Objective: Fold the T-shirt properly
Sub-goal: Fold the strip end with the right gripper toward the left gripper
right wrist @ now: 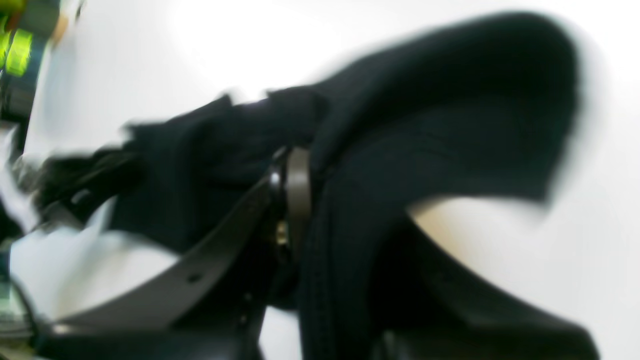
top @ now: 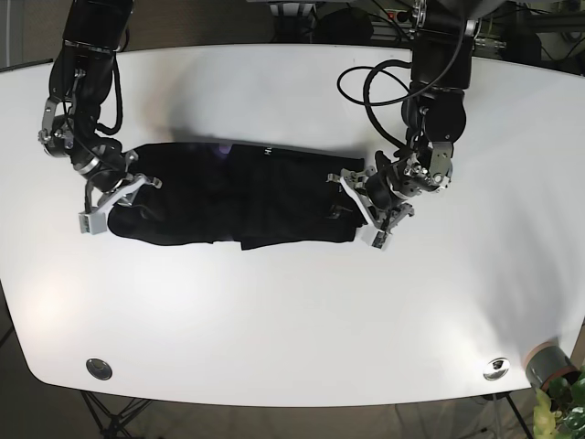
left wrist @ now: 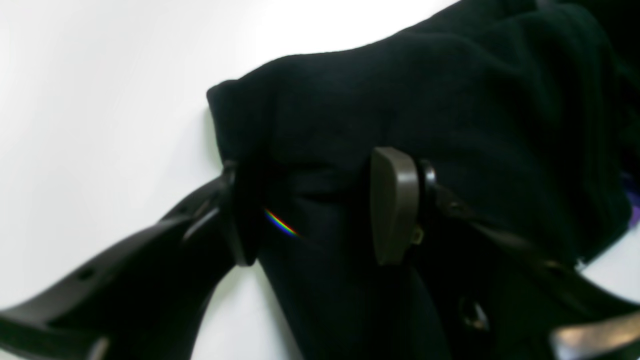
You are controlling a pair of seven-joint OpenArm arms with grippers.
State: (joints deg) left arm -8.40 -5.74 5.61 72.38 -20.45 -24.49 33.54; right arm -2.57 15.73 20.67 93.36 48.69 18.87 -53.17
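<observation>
The black T-shirt (top: 238,201) lies as a long band across the white table (top: 292,311). My left gripper (top: 367,208) is at its right end. In the left wrist view the left gripper (left wrist: 317,210) has its fingers well apart, straddling a rolled fold of the T-shirt (left wrist: 400,100). One pad (left wrist: 395,205) rests on the cloth. My right gripper (top: 111,196) is at the shirt's left end. In the blurred right wrist view the right gripper (right wrist: 350,215) is shut on a bunch of the T-shirt (right wrist: 450,125), which arches up off the table.
Black cables (top: 375,87) loop over the table behind the left arm. Two round metal fittings (top: 98,369) (top: 495,369) sit near the front edge. A plant pot (top: 548,366) stands off the front right corner.
</observation>
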